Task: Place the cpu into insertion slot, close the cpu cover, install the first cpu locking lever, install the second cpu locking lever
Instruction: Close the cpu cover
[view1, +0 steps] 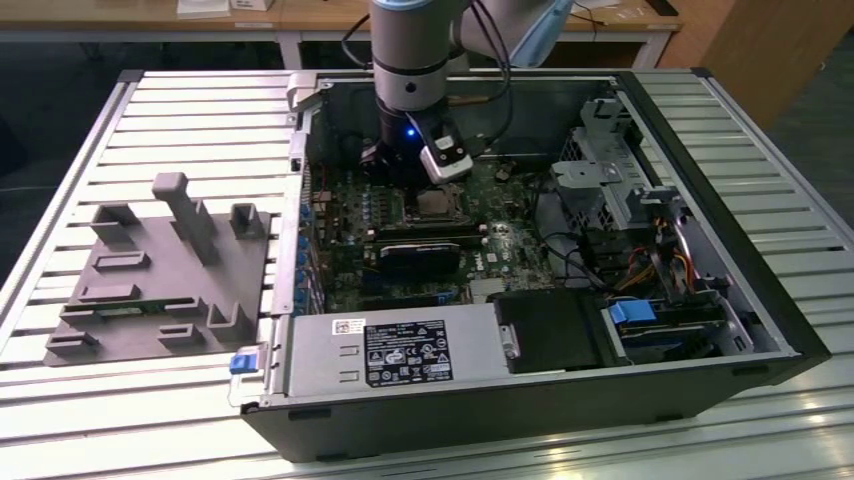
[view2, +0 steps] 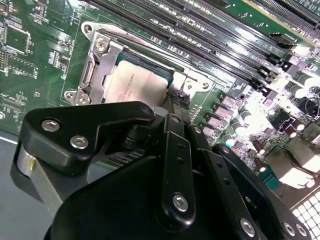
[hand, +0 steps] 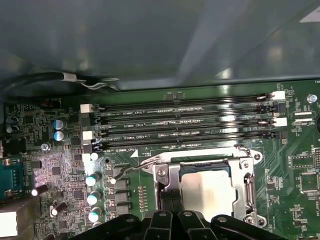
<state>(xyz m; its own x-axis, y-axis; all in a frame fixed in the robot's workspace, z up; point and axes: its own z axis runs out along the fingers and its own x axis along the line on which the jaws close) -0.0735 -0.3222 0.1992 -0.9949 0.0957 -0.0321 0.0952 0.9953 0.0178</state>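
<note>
1. one open computer case (view1: 534, 400) lies on the slatted worktop (view1: 160, 110), with the insertion slot (view1: 412, 206) inside it.
2. the motherboard (view1: 350, 262) surrounds the slot.
3. the gripper (view2: 175, 100) is low at the slot's edge; i cannot tell whether it is open or closed.
4. the cpu cover (hand: 170, 175) lies flat over the slot.
5. the cpu (hand: 206, 192) sits in the slot, showing through the cover's window.

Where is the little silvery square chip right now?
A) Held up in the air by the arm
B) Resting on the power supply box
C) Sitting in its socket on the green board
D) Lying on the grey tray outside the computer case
C: in both wrist views the cpu lies flat on the green motherboard, framed by the silvery cpu cover.
</note>
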